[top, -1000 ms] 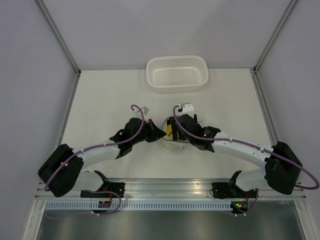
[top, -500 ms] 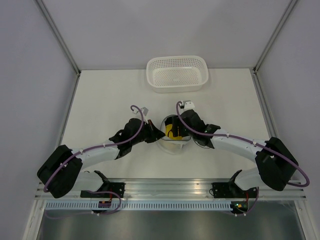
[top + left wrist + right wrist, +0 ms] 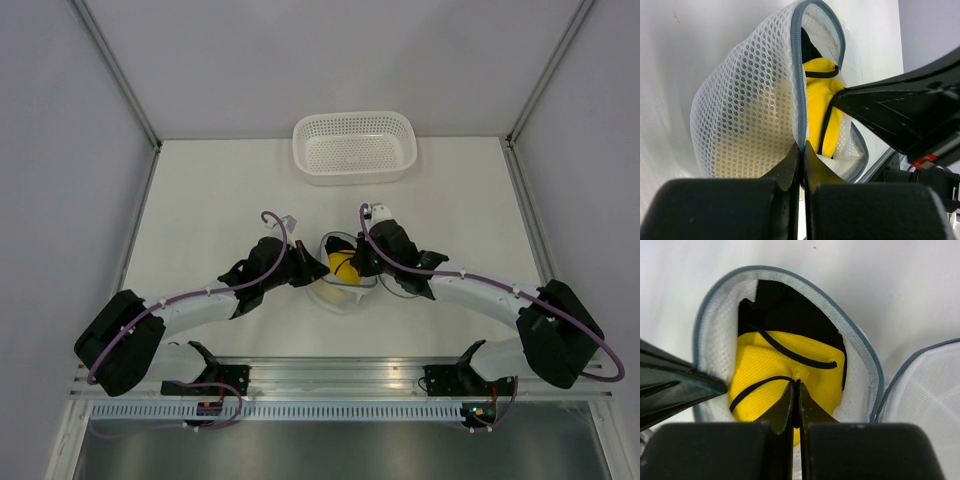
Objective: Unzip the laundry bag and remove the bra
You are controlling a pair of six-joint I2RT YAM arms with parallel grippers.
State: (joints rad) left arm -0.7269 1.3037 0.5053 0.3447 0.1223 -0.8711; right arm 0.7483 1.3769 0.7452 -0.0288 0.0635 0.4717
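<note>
L gripper [image 3: 801,146] clamped on grey zip rim [image 3: 798,85] of round white mesh laundry bag [image 3: 740,115], bracing it. R gripper [image 3: 796,386] tips closed, nipping bright yellow padded bra [image 3: 790,365] inside bag, dead ahead; prob. ready for pull-out.

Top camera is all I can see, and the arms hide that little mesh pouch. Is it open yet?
Observer: Yes. In the left wrist view the laundry bag gapes, its grey zipper rim parted.
Visitor: What's the left claw doing?
Observer: The left gripper is shut on that rim.
Visitor: And the right one?
Observer: The right gripper is pinched shut on the yellow bra, which lies inside the bag.
</note>
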